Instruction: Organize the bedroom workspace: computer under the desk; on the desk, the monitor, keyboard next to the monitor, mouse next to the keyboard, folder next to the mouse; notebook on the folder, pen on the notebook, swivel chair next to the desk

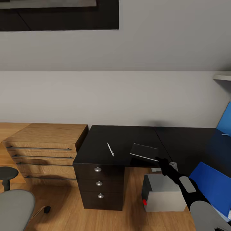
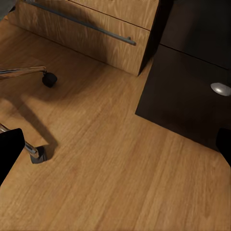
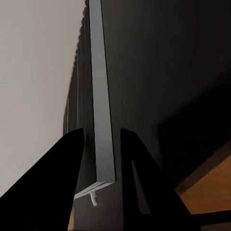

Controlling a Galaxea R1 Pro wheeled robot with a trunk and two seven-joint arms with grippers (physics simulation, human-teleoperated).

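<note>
The notebook (image 1: 144,151) lies on the near part of the black desk (image 1: 179,141), a thin dark slab with a pale page edge, its near edge taken by the right gripper (image 1: 158,159). In the right wrist view the two dark fingers (image 3: 57,168) straddle that pale edge (image 3: 102,96) — narrow jaws, apparently clamped on it. It looks light and fairly stiff, but a grip at one edge could let it droop or swing; a hold nearer the spine would likely steady it. The pen (image 1: 110,149), a slim white stick, rests to its left on the matte top. Under the desk sits the boxy grey computer (image 1: 162,192). The left gripper's jaws are wide open and empty.
</note>
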